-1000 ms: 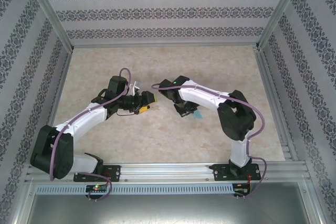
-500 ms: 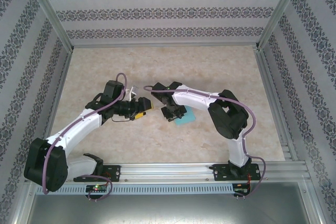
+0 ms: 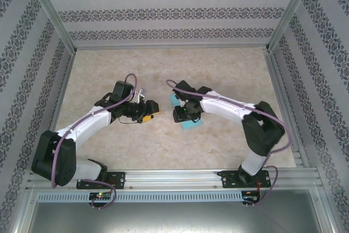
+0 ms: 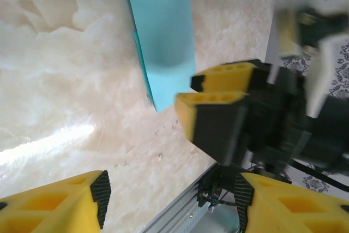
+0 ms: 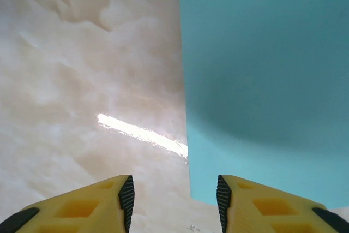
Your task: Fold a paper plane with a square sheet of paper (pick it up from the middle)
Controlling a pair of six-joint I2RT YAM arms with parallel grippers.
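The square sheet of paper (image 3: 192, 125) is turquoise and lies flat on the marble table, partly hidden under my right gripper (image 3: 182, 115). In the right wrist view the paper (image 5: 262, 80) covers the right half, and its straight left edge runs up from between the fingers. My right gripper (image 5: 174, 203) hangs over it, open and holding nothing. My left gripper (image 3: 151, 111) sits just left of the sheet, open and empty (image 4: 172, 200). From the left wrist the paper (image 4: 163, 36) looks like a narrow strip, with the right gripper's yellow fingers (image 4: 218, 99) beside it. The paper plane is out of view.
An aluminium rail (image 3: 174, 178) runs along the table's near edge and also shows between the left fingers (image 4: 180, 216). Patterned walls (image 3: 169, 12) and metal posts enclose the back and both sides. Bare marble (image 3: 163, 66) stretches behind the arms.
My right gripper has opened and let go of the paper, which now lies on the table. The right arm has swung back toward the middle. My left gripper has narrowed a little.
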